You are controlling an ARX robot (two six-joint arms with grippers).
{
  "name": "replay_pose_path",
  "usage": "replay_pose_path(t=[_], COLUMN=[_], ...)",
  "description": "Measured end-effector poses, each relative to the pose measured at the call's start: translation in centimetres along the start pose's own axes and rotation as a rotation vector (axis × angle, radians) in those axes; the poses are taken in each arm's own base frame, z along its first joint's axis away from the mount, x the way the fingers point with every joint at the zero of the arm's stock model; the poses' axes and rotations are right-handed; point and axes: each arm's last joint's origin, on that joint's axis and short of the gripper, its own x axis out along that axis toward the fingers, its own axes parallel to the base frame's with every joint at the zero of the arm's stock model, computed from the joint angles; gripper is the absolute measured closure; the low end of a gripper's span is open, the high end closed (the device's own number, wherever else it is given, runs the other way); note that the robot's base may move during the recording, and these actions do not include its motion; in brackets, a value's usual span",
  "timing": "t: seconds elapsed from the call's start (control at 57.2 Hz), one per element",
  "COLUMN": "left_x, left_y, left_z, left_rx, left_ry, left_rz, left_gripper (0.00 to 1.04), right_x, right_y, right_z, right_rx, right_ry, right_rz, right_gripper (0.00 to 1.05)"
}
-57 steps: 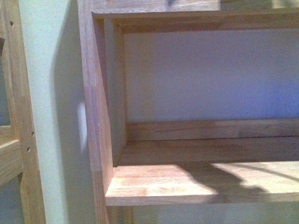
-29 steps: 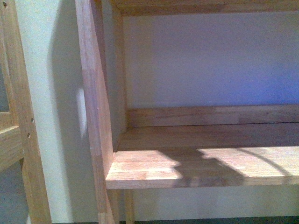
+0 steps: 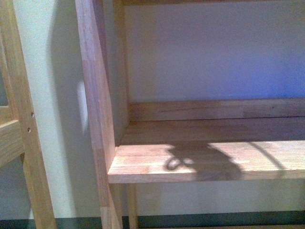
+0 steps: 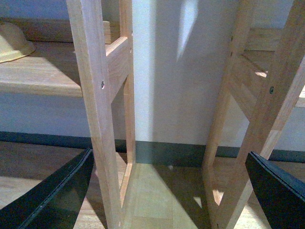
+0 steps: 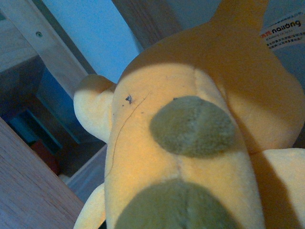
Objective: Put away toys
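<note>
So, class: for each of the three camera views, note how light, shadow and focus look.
Front view: sunlight crosses the shelf, broken by a dark shadow. Left wrist view: a bright patch on the wall, frame sharp. Right wrist view: the plush toy fills the picture, half lit, half shaded, tinted blue.

Wooden shelf board (image 3: 205,162) right of an upright post (image 3: 93,119), wall (image 3: 209,52) behind both.
</note>
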Motion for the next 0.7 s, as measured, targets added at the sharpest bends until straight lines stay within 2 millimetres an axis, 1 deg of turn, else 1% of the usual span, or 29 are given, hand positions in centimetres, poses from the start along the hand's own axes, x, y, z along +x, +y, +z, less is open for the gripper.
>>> replay_pose_path(t=[0.105,0.402,0.42,0.455,0.507,0.7], left_x=[0.0,0.0,0.0,0.0,0.0,0.0], left_y=[0.0,0.0,0.0,0.0,0.0,0.0], left_z=[0.0,0.0,0.0,0.0,0.0,0.0], left_rx=[0.000,0.000,0.000,0.000,0.000,0.000], left_ry=[0.000,0.000,0.000,0.000,0.000,0.000], left_rz=[0.000,0.000,0.000,0.000,0.000,0.000], left_gripper=[0.06,0.06,0.06,0.06,0.06,0.06], right_x=[0.2,0.6,0.6,0.7,0.8,0.9], right_y=[-0.3,-1.2,-1.3,-1.5,-1.7,-2.0], right_z=[-0.1,-0.6,-0.6,-0.7,-0.9,-1.1], right_rx=[0.056,0.102,0.104,0.110,0.116,0.118], right_ry=[-0.009,-0.003,-0.002,0.002,0.006,0.009], right_rz=[0.009,0.006,0.006,0.003,-0.002,-0.012], right_gripper=[0.87,0.86,0.84,0.74,0.65,0.38])
